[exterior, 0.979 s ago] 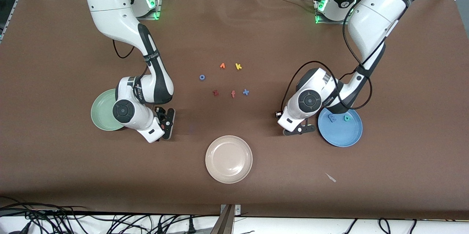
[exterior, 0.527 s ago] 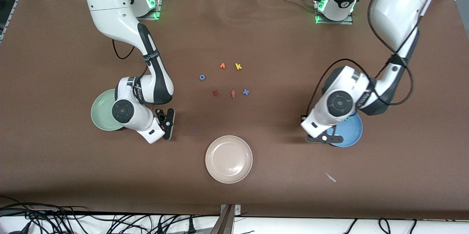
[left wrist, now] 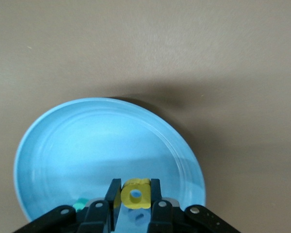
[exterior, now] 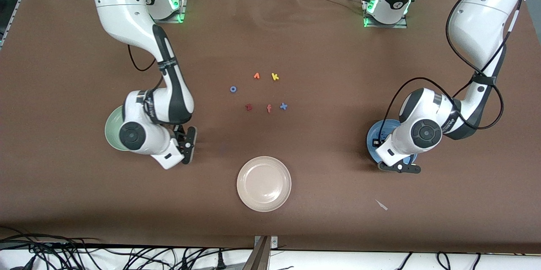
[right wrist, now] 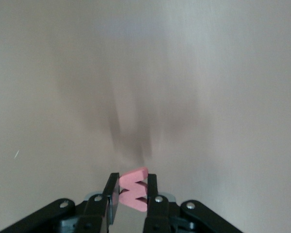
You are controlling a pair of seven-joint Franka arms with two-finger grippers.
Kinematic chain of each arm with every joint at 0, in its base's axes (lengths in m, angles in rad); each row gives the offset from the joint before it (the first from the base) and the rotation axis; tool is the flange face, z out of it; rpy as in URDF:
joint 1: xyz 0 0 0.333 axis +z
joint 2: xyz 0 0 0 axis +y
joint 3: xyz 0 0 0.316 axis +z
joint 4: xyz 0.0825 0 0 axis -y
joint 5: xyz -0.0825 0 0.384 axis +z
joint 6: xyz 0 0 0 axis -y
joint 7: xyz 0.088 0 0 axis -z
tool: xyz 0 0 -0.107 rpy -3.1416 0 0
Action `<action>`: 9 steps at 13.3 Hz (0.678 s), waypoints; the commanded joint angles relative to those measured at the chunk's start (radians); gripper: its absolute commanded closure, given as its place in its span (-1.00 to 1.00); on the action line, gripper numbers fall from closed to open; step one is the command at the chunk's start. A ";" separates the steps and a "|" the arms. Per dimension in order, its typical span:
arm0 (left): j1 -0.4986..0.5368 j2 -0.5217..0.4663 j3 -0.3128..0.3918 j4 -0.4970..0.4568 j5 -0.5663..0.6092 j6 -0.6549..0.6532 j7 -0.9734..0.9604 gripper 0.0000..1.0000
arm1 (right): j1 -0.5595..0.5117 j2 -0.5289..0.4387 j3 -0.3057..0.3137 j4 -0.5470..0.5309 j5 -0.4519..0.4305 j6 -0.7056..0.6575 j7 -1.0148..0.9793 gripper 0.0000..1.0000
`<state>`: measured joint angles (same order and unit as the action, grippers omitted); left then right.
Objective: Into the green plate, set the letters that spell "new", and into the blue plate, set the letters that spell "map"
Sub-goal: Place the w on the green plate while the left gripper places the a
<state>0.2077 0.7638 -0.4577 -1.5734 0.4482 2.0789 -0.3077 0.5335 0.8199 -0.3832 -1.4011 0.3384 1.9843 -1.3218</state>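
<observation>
While both arms hang over the brown desk (exterior: 321, 42), the scene reads as follows.

Left end effector (left wrist: 134, 206): over the blue plate, fingers pinched tight on the yellow a (left wrist: 136, 193), which stands upright between them.
Right end effector (right wrist: 132, 194): over bare desk beside the green plate, toward the middle of the desk; fingers clamped on the pink w (right wrist: 133, 189).
Blue plate (exterior: 373, 137): at the left arm's end of the desk, mostly covered in the front view by the left arm's wrist. In the left wrist view its bare blue floor fills much of the picture.
Letters in the blue plate: a teal letter (left wrist: 79, 205) and a blue letter (left wrist: 138, 217) peep out under the left end effector; their shapes are too hidden to read.
Green plate (exterior: 111, 128): at the right arm's end of the desk, largely hidden by the right arm; only one pale mint edge shows, and what lies in it cannot be seen.
Beige plate (exterior: 264, 183): nearest the front camera, between the two arms.
Loose letters in mid desk: an orange letter (exterior: 256, 76) and the yellow k (exterior: 275, 77) farthest from the camera; the blue o (exterior: 233, 89) toward the right arm's end; nearer the camera, a row of the dark red z (exterior: 248, 107), orange-pink f (exterior: 269, 108) and blue x (exterior: 283, 106).
</observation>
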 commanded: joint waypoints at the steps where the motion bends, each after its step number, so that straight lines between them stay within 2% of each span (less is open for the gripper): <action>1: 0.013 0.020 -0.009 0.001 0.034 0.029 0.032 0.90 | -0.018 -0.005 -0.090 0.048 0.021 -0.146 0.018 1.00; 2: 0.013 0.018 -0.009 0.001 0.034 0.027 0.032 0.21 | -0.018 -0.007 -0.132 0.048 0.022 -0.191 0.029 1.00; 3: 0.015 0.014 -0.010 0.001 0.034 0.027 0.035 -0.99 | -0.026 -0.005 -0.161 0.042 0.022 -0.243 0.042 1.00; 7: 0.012 -0.027 -0.019 0.007 0.024 -0.003 0.029 -1.00 | -0.070 -0.001 -0.192 0.007 0.022 -0.346 0.162 0.97; 8: 0.009 -0.065 -0.025 0.007 0.020 -0.026 0.029 -1.00 | -0.099 -0.001 -0.192 -0.013 0.034 -0.346 0.196 0.52; 9: 0.007 -0.101 -0.042 0.012 0.015 -0.052 0.029 -1.00 | -0.113 0.002 -0.192 -0.018 0.048 -0.348 0.213 -0.51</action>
<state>0.2135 0.7515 -0.4757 -1.5527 0.4504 2.0880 -0.2874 0.4419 0.8205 -0.5654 -1.4004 0.3494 1.6558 -1.1523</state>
